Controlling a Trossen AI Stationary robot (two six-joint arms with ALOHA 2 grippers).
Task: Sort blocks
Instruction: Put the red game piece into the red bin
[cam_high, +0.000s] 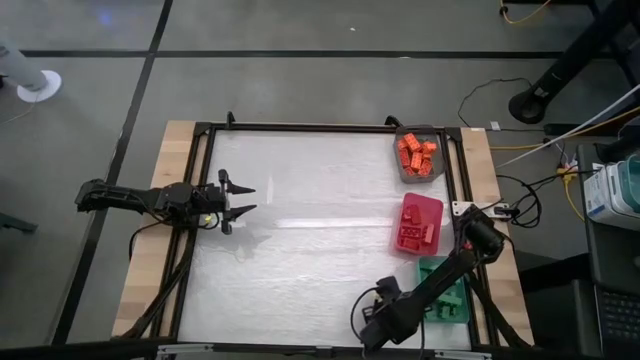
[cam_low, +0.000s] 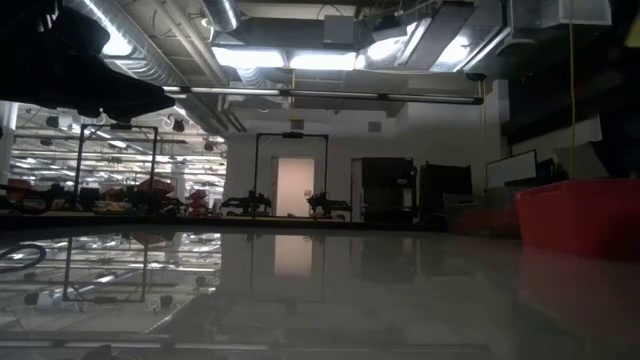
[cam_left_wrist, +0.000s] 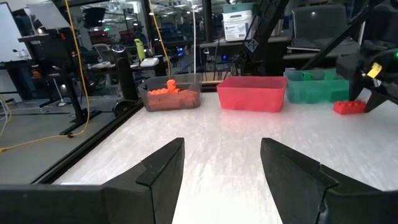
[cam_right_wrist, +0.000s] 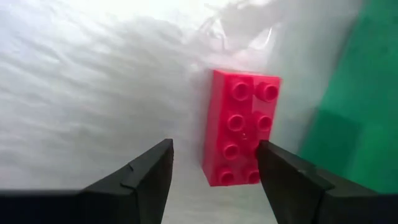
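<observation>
One red studded brick (cam_right_wrist: 239, 127) lies flat on the white table top, right beside the teal tray (cam_right_wrist: 354, 106). In the left wrist view the brick (cam_left_wrist: 348, 107) sits at the tray's foot. My right gripper (cam_right_wrist: 214, 144) is open and points down over the brick's end, one finger off to its side, the other above its edge. I see no touch. Orange bricks (cam_high: 416, 155) fill the grey tray, and red ones (cam_high: 412, 235) lie in the pink tray. My left gripper (cam_high: 243, 200) waits open at the table's left side.
The three trays stand in a row along the table's right edge: grey (cam_left_wrist: 173, 99), pink (cam_left_wrist: 252, 93), teal (cam_left_wrist: 323, 86). A black frame (cam_high: 205, 180) borders the white surface. My right arm (cam_high: 440, 275) crosses above the teal tray. The pink tray (cam_low: 580, 215) shows in the low view.
</observation>
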